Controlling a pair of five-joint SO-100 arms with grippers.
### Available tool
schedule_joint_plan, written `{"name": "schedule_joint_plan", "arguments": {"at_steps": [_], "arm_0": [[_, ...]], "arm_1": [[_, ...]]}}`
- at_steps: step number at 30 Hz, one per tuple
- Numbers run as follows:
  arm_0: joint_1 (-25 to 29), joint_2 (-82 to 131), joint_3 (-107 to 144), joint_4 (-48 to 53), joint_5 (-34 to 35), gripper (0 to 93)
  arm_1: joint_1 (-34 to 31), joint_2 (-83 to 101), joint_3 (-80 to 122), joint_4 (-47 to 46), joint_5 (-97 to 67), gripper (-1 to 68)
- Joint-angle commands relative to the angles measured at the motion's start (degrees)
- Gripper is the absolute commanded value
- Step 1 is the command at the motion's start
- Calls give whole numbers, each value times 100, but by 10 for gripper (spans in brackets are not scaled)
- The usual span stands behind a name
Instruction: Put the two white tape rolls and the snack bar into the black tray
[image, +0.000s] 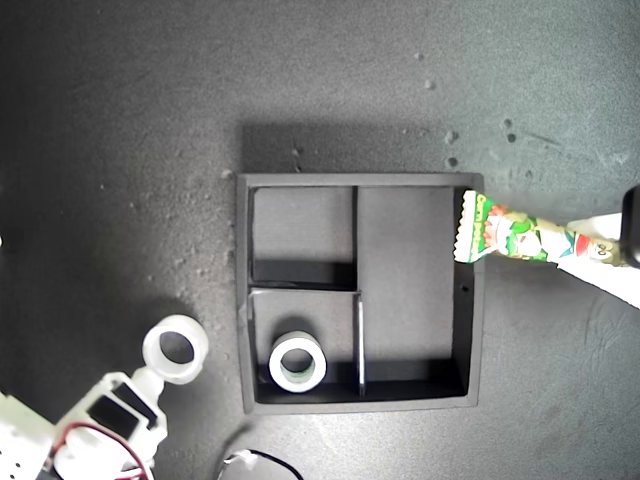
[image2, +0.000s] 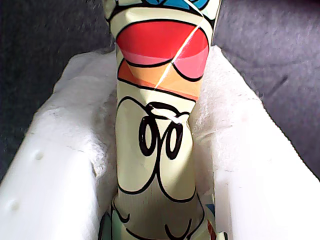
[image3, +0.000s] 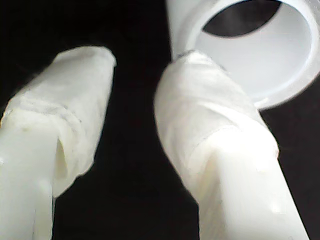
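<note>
Where my first gripper enters from the exterior view's right, snack bar found clamped between its jaws, crimped free end over the black tray rim. Counted: one bar, one tray, two tape rolls — first tape roll inside a small compartment, second tape roll outside beyond the tray's wall toward the exterior view's left. My second gripper noted with jaws apart, one finger overlapping that outside roll's rim, nothing held.
</note>
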Motion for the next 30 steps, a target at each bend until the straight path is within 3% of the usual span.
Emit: {"name": "schedule_joint_plan", "arguments": {"at_steps": [1, 3, 7, 11, 14, 21, 30], "arm_0": [[70, 9, 88, -167, -141, 69], [79, 26, 193, -290, -158, 69], [88, 18, 360, -580, -149, 69], [35, -53, 431, -668, -149, 71], [-35, -9, 448, -668, -105, 71], [-193, -9, 422, -668, -18, 77], [-369, -229, 308, -668, 132, 95]], "arm_1": [[149, 35, -352, 149, -53, -3], [316, 35, -501, 26, -589, -4], [571, 0, -1230, -677, -3735, -5], [-255, -18, -2470, -316, -7374, -6], [-791, -149, -3015, 185, -8481, -5], [-1125, -2505, -4623, 1371, -8851, -5], [-817, -2997, -4333, 896, -7506, -5]]}}
